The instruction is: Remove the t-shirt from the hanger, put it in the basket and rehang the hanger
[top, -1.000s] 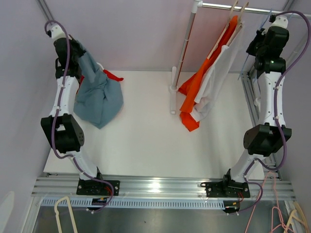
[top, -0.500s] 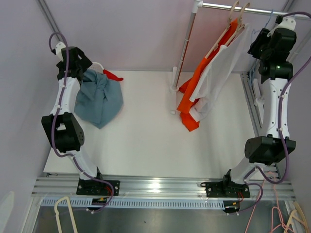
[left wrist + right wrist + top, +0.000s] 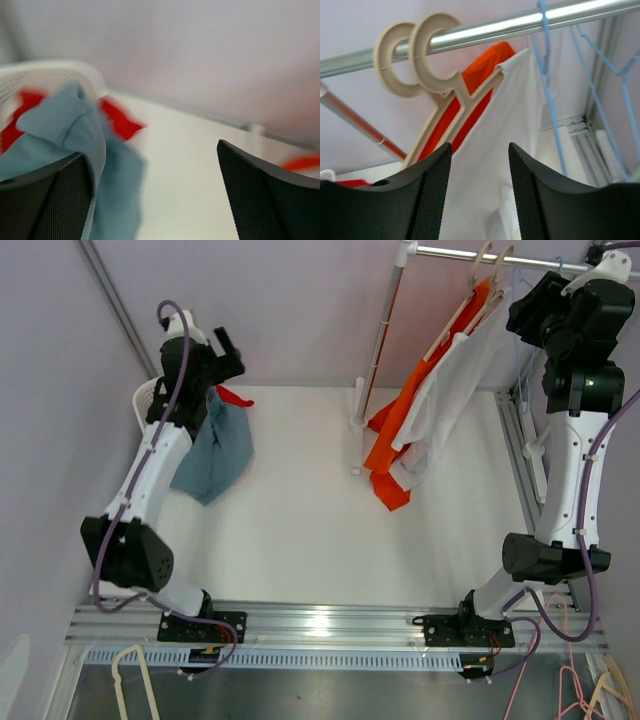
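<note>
The white table [image 3: 300, 530] takes up most of the top view. A metal rail [image 3: 470, 253] crosses its far right corner, held up by an upright pole [image 3: 378, 335] that stands at the table's far middle. The left arm [image 3: 150, 470] leans toward the far left corner, and the right arm [image 3: 575, 440] reaches high toward the rail. An orange t-shirt [image 3: 392, 435] and a white t-shirt [image 3: 440, 400] hang side by side from the rail, and their lower ends reach the table near the pole's foot. A blue-grey t-shirt [image 3: 218, 455] lies crumpled at the far left, off any hanger, beside a white basket [image 3: 145, 397]. A red garment [image 3: 233, 396] shows just behind it. In the right wrist view the white t-shirt's shoulder sits over the arm of a beige hanger [image 3: 456, 82], which is hooked on the rail next to a second beige hanger [image 3: 381, 55]. The orange cloth lies between their arms. Blue wire hangers [image 3: 549, 75] hang from the rail to the right. The left gripper [image 3: 155, 200] is raised above the blue-grey cloth with its jaws spread wide and grasping nothing. The right gripper [image 3: 480, 195] sits just below the rail, its jaws parted to a moderate gap, with the white t-shirt visible beyond them and not clamped.
</note>
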Action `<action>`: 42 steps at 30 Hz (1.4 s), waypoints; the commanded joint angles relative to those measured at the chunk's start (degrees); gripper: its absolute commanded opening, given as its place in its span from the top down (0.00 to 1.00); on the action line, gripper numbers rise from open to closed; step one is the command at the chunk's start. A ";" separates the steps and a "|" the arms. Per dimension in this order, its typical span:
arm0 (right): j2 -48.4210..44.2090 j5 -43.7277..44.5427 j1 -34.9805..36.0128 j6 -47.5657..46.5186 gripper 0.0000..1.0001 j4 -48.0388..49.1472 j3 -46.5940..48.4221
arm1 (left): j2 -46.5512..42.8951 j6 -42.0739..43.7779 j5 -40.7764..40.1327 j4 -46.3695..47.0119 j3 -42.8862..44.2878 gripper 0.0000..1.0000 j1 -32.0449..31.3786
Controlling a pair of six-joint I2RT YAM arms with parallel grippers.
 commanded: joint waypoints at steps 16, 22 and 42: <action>14.30 -5.71 4.92 4.43 0.48 -0.95 13.48 | -23.72 15.26 35.92 25.64 -5.40 0.00 -26.48; 17.38 -3.78 5.71 4.52 0.48 -0.60 16.03 | -23.80 19.31 34.41 22.73 -5.48 0.00 -26.66; 20.37 5.98 7.38 2.06 0.98 -3.85 19.29 | -21.60 19.57 40.32 21.15 -3.37 0.00 -26.83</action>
